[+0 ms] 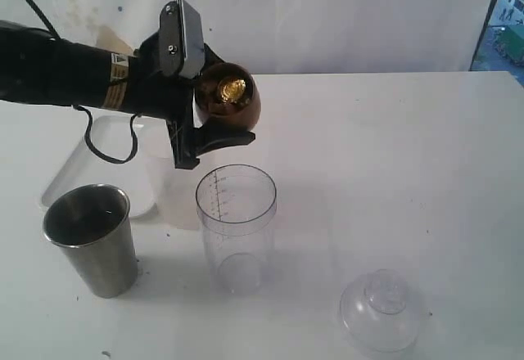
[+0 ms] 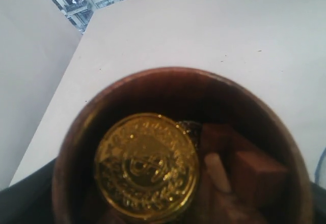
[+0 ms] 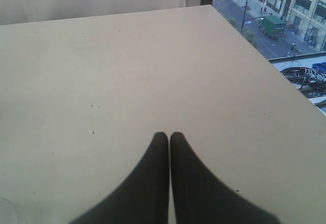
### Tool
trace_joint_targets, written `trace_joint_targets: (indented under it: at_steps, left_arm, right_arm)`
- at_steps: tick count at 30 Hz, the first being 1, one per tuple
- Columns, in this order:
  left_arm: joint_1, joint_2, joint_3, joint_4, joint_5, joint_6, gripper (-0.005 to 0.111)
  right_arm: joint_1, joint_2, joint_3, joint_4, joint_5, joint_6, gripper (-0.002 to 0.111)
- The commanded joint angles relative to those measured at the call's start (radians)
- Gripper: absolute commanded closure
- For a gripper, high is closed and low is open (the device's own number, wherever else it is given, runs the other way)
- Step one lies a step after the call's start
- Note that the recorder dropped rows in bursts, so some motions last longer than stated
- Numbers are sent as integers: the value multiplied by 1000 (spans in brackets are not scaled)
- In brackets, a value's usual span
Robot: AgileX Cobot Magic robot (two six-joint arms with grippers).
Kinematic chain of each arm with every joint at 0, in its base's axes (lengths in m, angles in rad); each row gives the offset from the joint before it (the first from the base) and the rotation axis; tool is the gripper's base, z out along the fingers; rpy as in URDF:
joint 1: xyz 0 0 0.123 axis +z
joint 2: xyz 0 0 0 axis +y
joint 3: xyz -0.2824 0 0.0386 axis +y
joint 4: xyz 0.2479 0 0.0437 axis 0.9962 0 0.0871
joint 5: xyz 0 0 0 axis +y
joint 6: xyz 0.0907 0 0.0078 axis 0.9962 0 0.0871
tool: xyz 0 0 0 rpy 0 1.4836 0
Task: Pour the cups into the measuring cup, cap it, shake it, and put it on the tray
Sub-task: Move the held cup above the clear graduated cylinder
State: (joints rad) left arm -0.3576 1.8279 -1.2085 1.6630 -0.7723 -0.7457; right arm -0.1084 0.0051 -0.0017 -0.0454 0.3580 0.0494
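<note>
The brown cup point(image 1: 235, 98) is small, squat and round, a glossy dark brown. It is tipped on its side in the air, mouth toward the exterior camera, above and just behind the measuring cup point(image 1: 236, 225). In the left wrist view a gold embossed coin point(image 2: 146, 165) leans inside it beside some brown blocks point(image 2: 254, 170).

The measuring cup is clear and straight-sided, with a black scale down its wall, and stands upright on the white desk point(image 1: 393, 155). The steel tumbler point(image 1: 92, 241) stands to its left, near but apart, tapering toward its base. The clear domed cap point(image 1: 383, 309) rests on the desk to the right of the measuring cup, well apart, knob up. The white tray point(image 1: 64, 178) lies at the back left, partly hidden by the arm and the tumbler. A frosted tub point(image 1: 168, 192) sits between the tray and the measuring cup.

The left tool point(image 1: 206, 105) is spread wide around the brown cup and pinches it by its sides. The right tool point(image 3: 169, 143) is pressed together, holds nothing, and hangs over bare desk.

The right half of the desk lies open, apart from the cap. In the right wrist view its far edge meets a pale wall and its side edge runs along a window point(image 3: 270, 25).
</note>
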Motion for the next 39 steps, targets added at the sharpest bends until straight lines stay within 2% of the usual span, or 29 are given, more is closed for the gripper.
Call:
trace_joint_targets:
  at_steps: [1,3,9,16,22,25,30,39]
  left_arm:
    - [-24,-4,-24,-32,123,-87,107]
    - [-35,-4,-44,-19,180,-94,107]
    - [-75,-4,-101,81,237,-221,107]
    - [-74,-4,-97,81,187,-188,107]
    - [-74,-67,-37,81,137,-75,107]
    - [-74,-92,-9,81,141,80,107]
    - [-74,-93,31,81,215,115,107]
    - [-74,-124,60,81,205,95,107]
  right_arm:
    - [-4,-5,2,-3,-7,-1,107]
    - [-4,-5,2,-3,-7,-1,107]
    - [-4,-5,2,-3,-7,-1,107]
    - [-4,-5,2,-3,-7,-1,107]
    - [-4,-5,2,-3,-7,-1,107]
    - [-4,-5,2,-3,-7,-1,107]
    - [-4,-5,2,-3,-7,-1,107]
    - [-4,-5,2,-3,-7,-1,107]
